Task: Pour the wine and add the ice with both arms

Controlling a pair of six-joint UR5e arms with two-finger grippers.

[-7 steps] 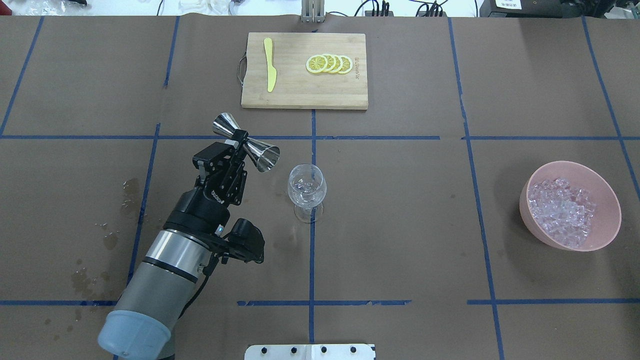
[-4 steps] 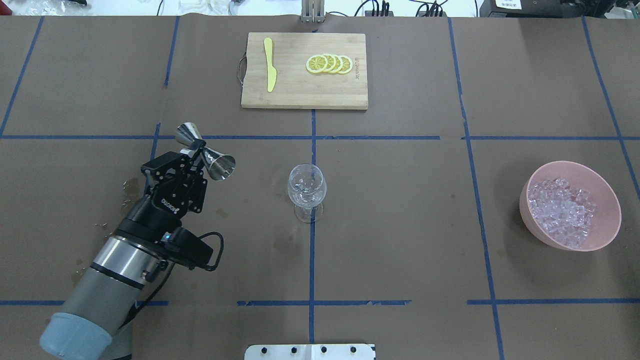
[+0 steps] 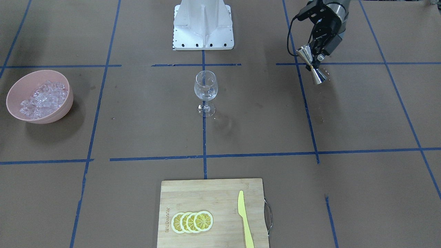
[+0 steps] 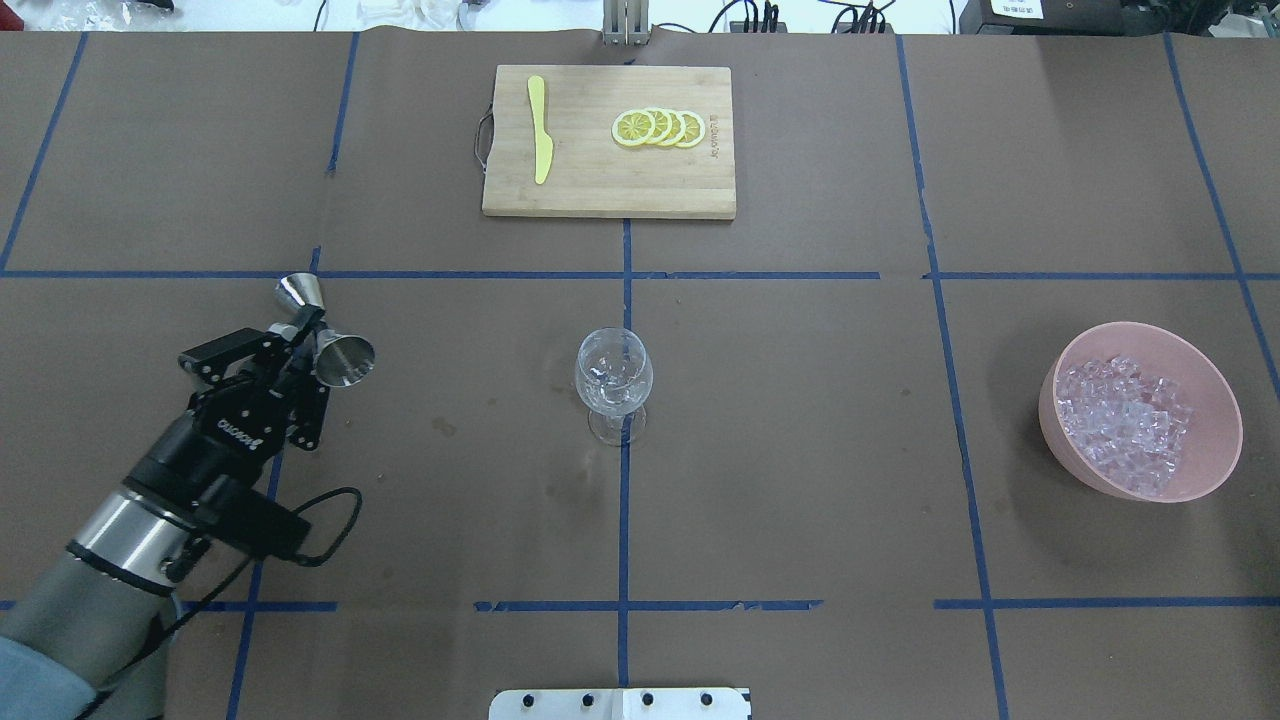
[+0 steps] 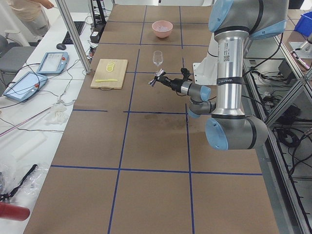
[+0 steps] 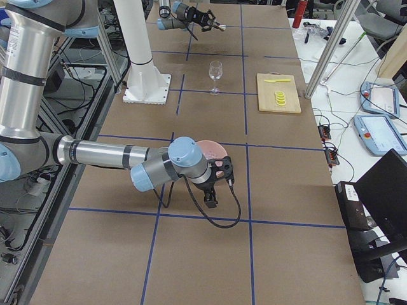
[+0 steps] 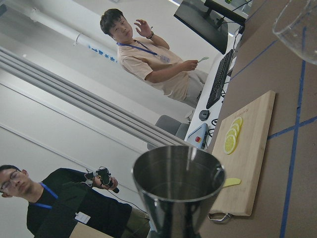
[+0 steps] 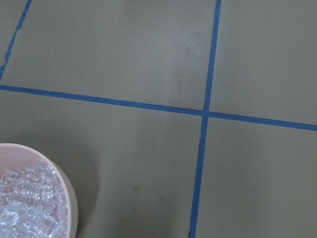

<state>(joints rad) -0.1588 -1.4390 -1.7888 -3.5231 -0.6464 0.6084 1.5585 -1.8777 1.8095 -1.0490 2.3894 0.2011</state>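
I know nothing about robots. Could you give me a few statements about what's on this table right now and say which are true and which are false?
1. The left gripper is clamped on a steel jigger. True.
2. The jigger is tipped over the wine glass. False: it is held well off to one side, apart from the glass.
3. The ice sits in the pink bowl. True.
4. The yellow knife lies across the lemon slices. False: both lie on the cutting board, apart from each other.
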